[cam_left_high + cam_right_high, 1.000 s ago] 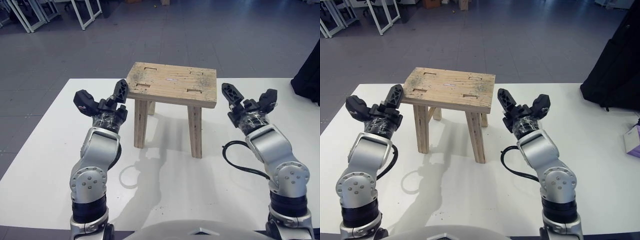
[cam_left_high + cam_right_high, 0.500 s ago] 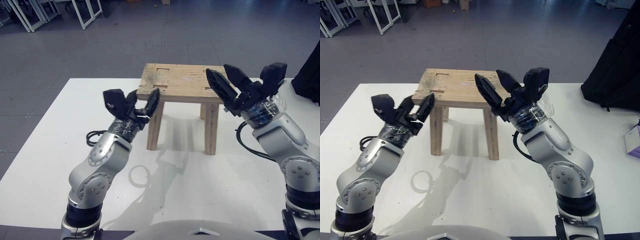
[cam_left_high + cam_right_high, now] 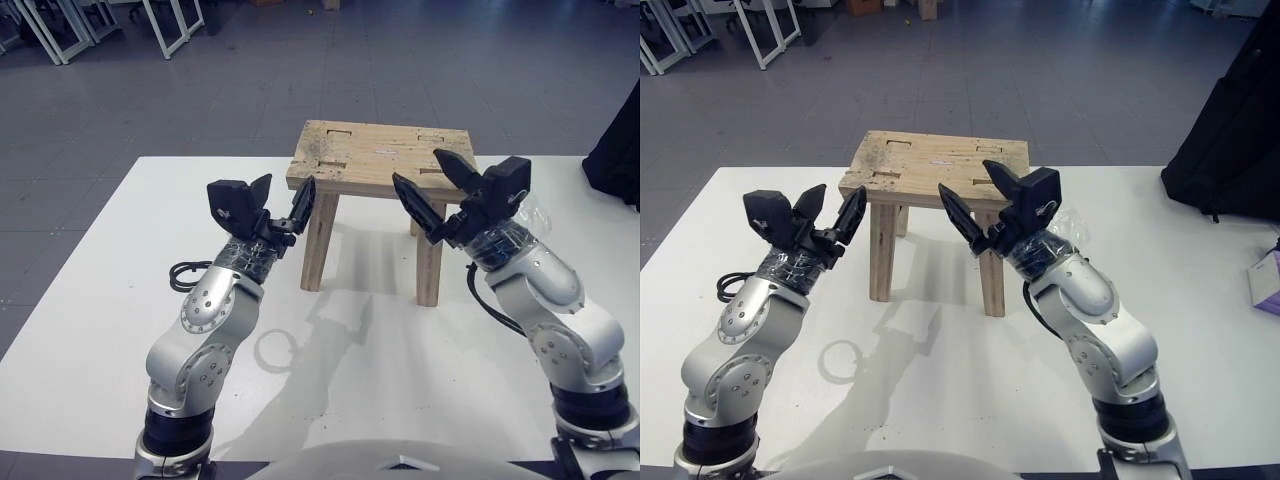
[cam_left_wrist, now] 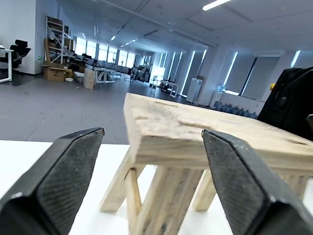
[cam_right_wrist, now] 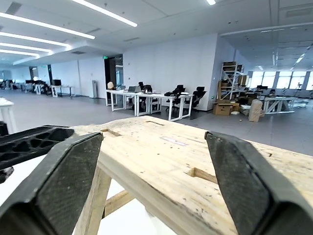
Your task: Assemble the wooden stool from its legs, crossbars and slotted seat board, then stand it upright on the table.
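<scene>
**Stool upright between two open end effectors**

The stool (image 3: 372, 200) stands on its legs (image 3: 317, 245) near the far middle of the white counter (image 3: 100, 300), with the slotted seat board (image 3: 383, 158) level on top. The board's long axis runs across the robot, from left to right.

The left end effector (image 3: 283, 195) hangs just beside the board's left short end. Its fingers are spread apart and hold nothing. The right end effector (image 3: 416, 168) sits at the board's front right corner, also spread wide and empty. Whether either finger touches the wood cannot be told.

Each wrist view has the board straight ahead, framed between the two fingers. The stool looks fully assembled, so any further nudge would come from both ends along that long axis.
</scene>
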